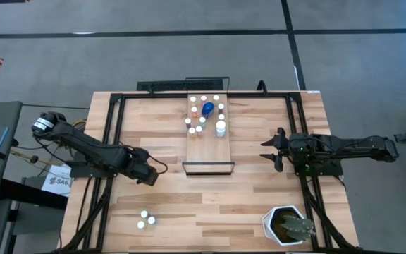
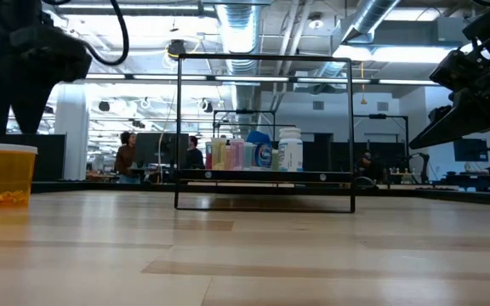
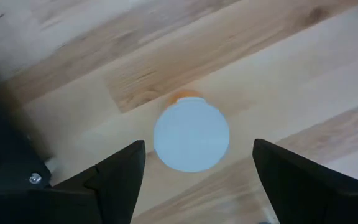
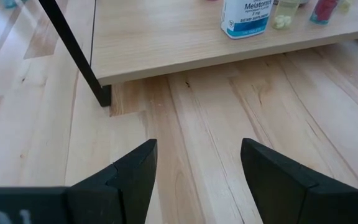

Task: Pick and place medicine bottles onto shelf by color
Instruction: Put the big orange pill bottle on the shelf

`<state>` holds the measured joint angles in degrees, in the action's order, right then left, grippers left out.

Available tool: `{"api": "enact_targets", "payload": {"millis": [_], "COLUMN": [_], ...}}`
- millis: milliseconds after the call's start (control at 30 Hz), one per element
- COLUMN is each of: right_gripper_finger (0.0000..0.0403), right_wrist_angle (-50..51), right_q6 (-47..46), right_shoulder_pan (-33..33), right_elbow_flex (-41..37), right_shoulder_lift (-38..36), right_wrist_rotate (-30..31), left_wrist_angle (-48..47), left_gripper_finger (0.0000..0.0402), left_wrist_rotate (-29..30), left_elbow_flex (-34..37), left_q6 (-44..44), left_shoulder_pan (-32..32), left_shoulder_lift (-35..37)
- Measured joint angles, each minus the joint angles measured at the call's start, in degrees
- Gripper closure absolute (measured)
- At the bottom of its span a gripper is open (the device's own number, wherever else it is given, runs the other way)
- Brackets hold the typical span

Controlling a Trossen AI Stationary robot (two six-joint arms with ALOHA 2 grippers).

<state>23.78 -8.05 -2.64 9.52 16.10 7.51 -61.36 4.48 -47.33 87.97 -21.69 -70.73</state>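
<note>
The left gripper [image 3: 194, 180] hangs over the desk [image 1: 259, 204] toward its 9 o'clock side in the high view, jaws spread wide and holding nothing. Directly beneath them an orange bottle [image 3: 191, 134] stands upright on the planks, its round white cap facing the wrist camera, with clear wood showing on both sides between cap and fingers. In the low view this bottle [image 2: 8, 174] has a see-through orange body with small pills lying at the bottom.

The right gripper [image 4: 197, 168] sits at 3 o'clock, jaws also wide open and empty, aimed at the shelf [image 1: 210, 148]. The shelf, a long light-wood board in a dark frame, lies at the desk's centre and runs out toward 12 o'clock.

The far end of the shelf carries a cluster of white-capped bottles [image 1: 203, 113] and one blue bottle [image 1: 208, 108]. A white bottle [image 4: 247, 15] at the near side of the cluster reads "Melatonin 3 mg" on a blue-banded label.

Three more small bottles [image 1: 146, 219] stand at 7 o'clock on the desk. A white hexagonal plant pot [image 1: 287, 224] sits at 5 o'clock.
</note>
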Motion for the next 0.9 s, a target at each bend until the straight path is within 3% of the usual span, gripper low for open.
{"api": "enact_targets", "payload": {"millis": [567, 900], "right_gripper_finger": [0.0147, 0.0147], "right_wrist_angle": [0.01, 0.01], "right_q6": [0.0, 0.0], "right_shoulder_pan": [-0.01, 0.01], "right_elbow_flex": [0.0, 0.0], "right_shoulder_lift": [0.02, 0.01], "right_wrist_rotate": [0.0, 0.0], "left_wrist_angle": [1.98, 2.14], "left_gripper_finger": [0.0129, 0.0212], "left_wrist_rotate": [-2.18, -4.71], "left_elbow_flex": [-0.03, -0.03], "left_q6": [-9.75, -12.79], "left_shoulder_pan": [2.44, 2.56], "left_shoulder_lift": [-9.48, -9.97]}}
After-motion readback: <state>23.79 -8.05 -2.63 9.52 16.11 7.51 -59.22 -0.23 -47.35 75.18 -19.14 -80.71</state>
